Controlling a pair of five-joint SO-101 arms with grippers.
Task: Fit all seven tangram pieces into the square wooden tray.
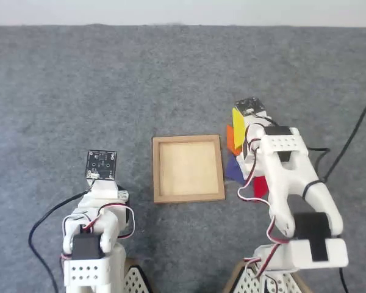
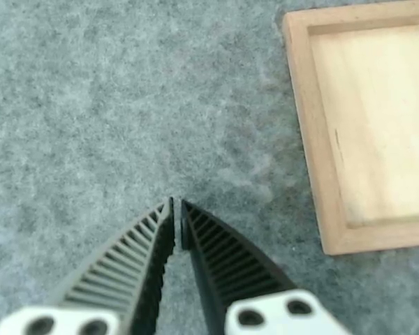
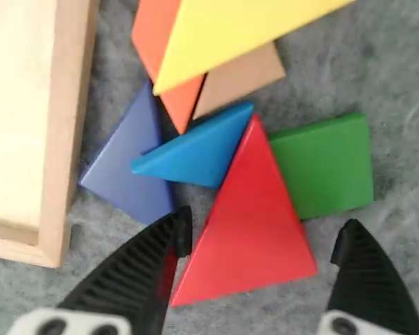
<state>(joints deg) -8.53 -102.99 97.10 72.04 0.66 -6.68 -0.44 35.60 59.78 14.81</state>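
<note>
The square wooden tray [image 1: 157,170] lies empty at the table's middle; its rim [image 2: 313,139] is also beside my left gripper [image 2: 176,206], which is shut over bare carpet. Right of the tray lies a heap of tangram pieces. My right gripper [image 3: 262,237] is open and lowered to the table at the heap, one finger on each side of the red triangle [image 3: 248,216]. Around the red one lie a green square [image 3: 325,164], a blue triangle [image 3: 195,150] and a purple triangle [image 3: 129,167] next to the tray rim [image 3: 66,139]. Farther off, a yellow triangle [image 3: 223,28] overlaps an orange piece [image 3: 185,101] and a tan piece [image 3: 237,77].
Grey carpet covers the whole table. The left arm [image 1: 97,207] sits folded at the lower left, well apart from the tray. The right arm [image 1: 293,183] covers much of the heap in the high view, where yellow [image 1: 238,122] and orange [image 1: 231,139] pieces stick out.
</note>
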